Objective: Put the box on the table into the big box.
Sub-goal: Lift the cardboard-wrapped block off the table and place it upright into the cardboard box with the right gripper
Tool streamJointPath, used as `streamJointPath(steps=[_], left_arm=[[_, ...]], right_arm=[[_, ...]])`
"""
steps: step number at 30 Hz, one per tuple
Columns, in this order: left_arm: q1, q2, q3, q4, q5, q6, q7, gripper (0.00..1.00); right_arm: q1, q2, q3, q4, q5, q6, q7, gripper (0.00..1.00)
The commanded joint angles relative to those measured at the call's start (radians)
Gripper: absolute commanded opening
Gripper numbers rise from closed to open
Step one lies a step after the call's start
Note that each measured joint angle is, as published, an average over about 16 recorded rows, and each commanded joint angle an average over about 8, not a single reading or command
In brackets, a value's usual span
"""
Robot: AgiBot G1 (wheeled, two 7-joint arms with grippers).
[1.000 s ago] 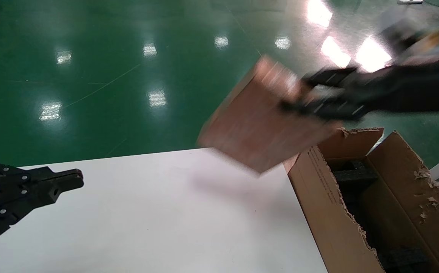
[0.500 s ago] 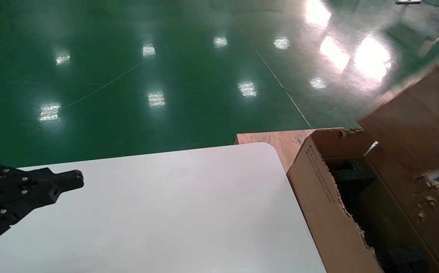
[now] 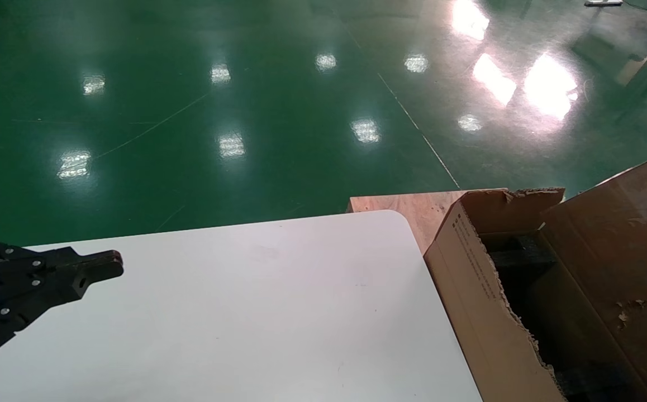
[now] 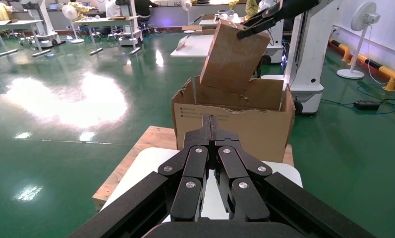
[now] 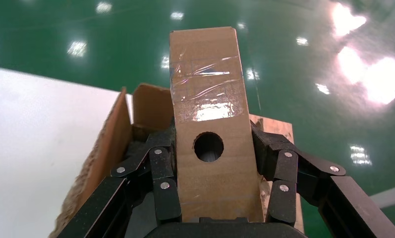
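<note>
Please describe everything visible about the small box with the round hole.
The box is brown cardboard, long and rectangular, with glossy clear tape across one narrow face and a round hole below the tape. The right claw is shut on it, fingers pressing both broad sides. It hangs tilted above the big box, its lower end dipping inside the torn rim.

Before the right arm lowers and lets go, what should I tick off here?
1. Grip: right gripper clamps the box on both sides. Ok.
2. Box over the big box: its lower end dips into the opening, tilted. Ok.
3. Room inside: black foam lies in there; whether the box fits beside it, cannot tell.
4. Table side: left gripper parked over the table, shut, away from the big box. Ok.
5. Torn walls: clearance from the box as it descends, cannot tell.
</note>
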Motion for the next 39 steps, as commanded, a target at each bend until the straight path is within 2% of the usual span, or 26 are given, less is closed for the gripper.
streamJointPath(steps=[1, 8, 15, 26, 39], left_arm=[[0.000, 0.000, 0.000, 0.000, 0.000, 0.000, 0.000, 0.00], [0.000, 0.000, 0.000, 0.000, 0.000, 0.000, 0.000, 0.00], [0.000, 0.000, 0.000, 0.000, 0.000, 0.000, 0.000, 0.00], [0.000, 0.000, 0.000, 0.000, 0.000, 0.000, 0.000, 0.00], [0.000, 0.000, 0.000, 0.000, 0.000, 0.000, 0.000, 0.00]], right_arm=[[0.027, 0.016, -0.074, -0.003, 0.012, 0.053, -0.019, 0.00], [0.096, 0.041, -0.243, -0.026, 0.031, 0.173, -0.038, 0.00], [0.119, 0.068, -0.317, -0.045, 0.030, 0.221, -0.033, 0.00], [0.102, 0.086, -0.339, -0.064, 0.014, 0.217, -0.028, 0.00], [0.139, 0.045, -0.385, -0.205, 0.030, 0.168, -0.115, 0.00]])
